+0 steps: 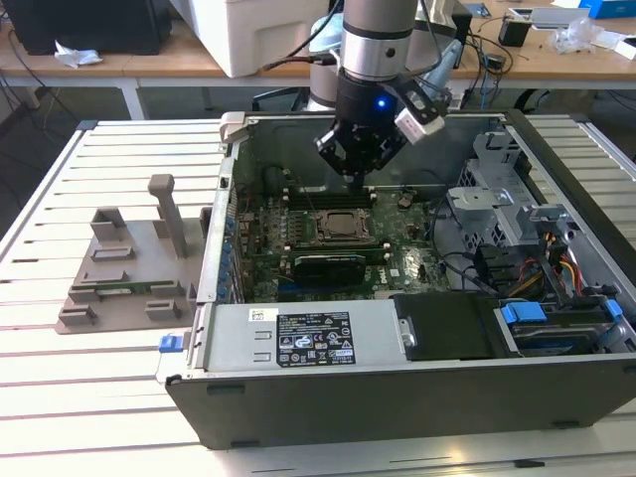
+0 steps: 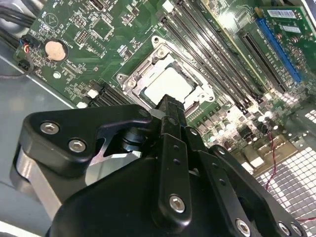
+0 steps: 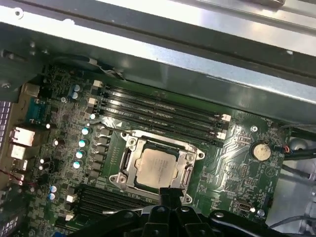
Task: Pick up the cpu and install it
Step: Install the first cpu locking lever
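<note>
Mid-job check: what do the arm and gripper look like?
The arm is a silver-grey cylinder with black bands and a small blue light. The gripper is black, angular, studded with silver screw heads; a pale camera block sits beside it.

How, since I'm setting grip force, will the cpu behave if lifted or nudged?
The cpu looks like a flat plate with a metal top, so probably stiff and fairly dense for its size. Its smooth lid may be slippery. Seated inside the socket frame, it likely won't slide sideways or tip.
</note>
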`<state>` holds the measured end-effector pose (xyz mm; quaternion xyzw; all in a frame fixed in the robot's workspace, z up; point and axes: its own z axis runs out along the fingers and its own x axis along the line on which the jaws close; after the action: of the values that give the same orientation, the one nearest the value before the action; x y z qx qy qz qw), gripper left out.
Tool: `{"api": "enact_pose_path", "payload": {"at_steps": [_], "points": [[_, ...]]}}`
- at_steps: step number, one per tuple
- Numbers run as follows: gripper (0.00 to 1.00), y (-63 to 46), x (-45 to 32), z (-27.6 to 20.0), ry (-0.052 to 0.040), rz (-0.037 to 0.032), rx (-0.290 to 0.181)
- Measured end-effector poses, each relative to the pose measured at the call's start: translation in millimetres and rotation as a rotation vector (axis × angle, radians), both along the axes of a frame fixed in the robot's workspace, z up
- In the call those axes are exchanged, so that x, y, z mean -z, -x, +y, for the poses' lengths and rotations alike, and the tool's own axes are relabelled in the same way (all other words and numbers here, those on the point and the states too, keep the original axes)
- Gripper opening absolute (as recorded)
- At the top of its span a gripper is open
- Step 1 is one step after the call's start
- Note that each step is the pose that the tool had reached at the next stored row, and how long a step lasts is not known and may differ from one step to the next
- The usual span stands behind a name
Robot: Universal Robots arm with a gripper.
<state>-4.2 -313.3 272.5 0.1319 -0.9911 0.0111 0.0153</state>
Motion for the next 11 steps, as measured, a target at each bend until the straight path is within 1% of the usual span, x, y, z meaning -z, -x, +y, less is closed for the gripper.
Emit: {"api": "enact_pose_path", "payload": {"at_steps": [2, 6, 11], "points": [[0.11, 0.0, 0.0, 0.0, 0.0, 0.0, -0.085], [0.11, 0.0, 0.0, 0.0, 0.0, 0.0, -0.131], [0.11, 0.0, 0.0, 0.0, 0.0, 0.0, -0.169]]}}
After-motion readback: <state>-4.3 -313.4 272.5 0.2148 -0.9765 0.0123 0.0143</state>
